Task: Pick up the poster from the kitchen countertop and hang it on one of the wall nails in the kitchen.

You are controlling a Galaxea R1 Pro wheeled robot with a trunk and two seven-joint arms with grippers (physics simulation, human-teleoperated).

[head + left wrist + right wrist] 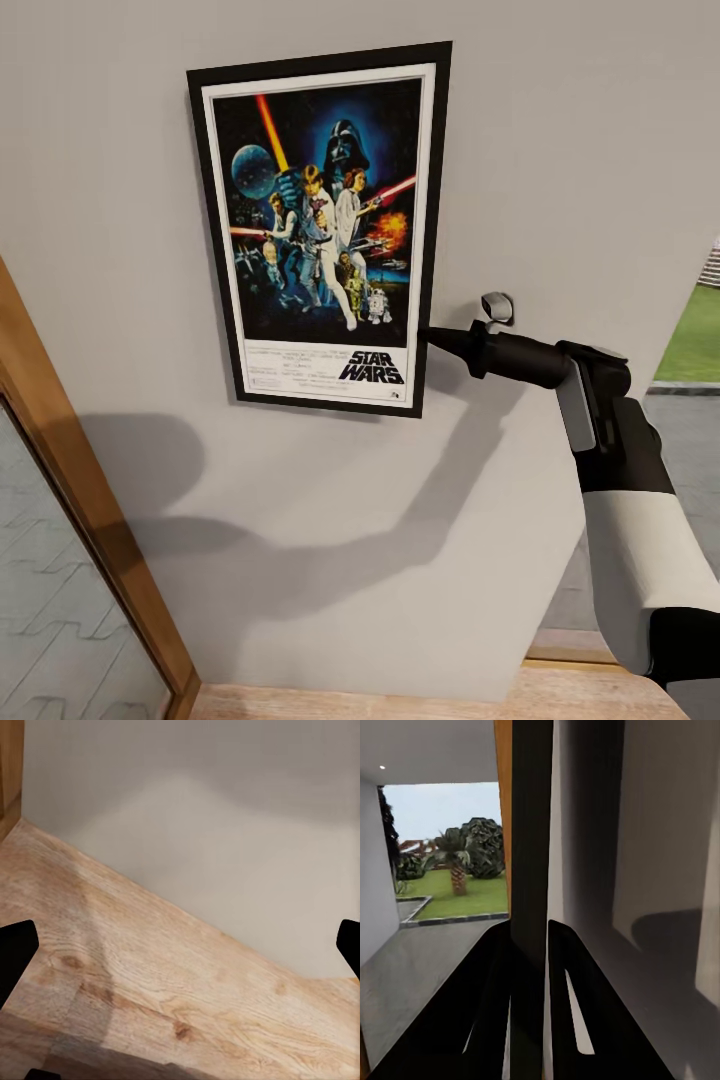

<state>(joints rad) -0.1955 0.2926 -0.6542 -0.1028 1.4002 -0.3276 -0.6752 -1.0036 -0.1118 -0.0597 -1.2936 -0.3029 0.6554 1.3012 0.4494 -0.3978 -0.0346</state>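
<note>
Head view: from above, facing the plain light-grey wall [560, 150] close up, angled down to the pale wooden floor [400, 700]. Left wrist view: low, aimed at that same wood-grain floor [150, 975] meeting the wall. Right wrist view: pressed edge-on along the black-framed upright poster [531, 832], shared with the head view [320, 225].
</note>
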